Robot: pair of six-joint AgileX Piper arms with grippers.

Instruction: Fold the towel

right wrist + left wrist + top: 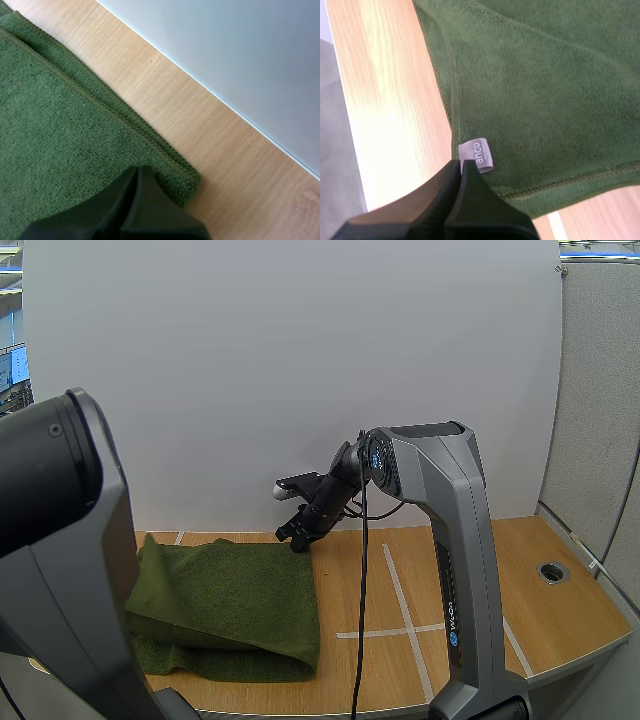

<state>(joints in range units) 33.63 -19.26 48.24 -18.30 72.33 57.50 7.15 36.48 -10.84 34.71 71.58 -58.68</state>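
One green towel [230,600] lies at nine o'clock on my wooden counter [480,580]. My left gripper [459,164] and right gripper [139,170] are both closed.

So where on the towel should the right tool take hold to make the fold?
Grip the towel's far right corner, coming down from above on the bare table side. That corner lies flat, and its two hemmed edges meet there with nothing on top. The right tool is down at it with its fingers together, so it probably has the corner pinched already.
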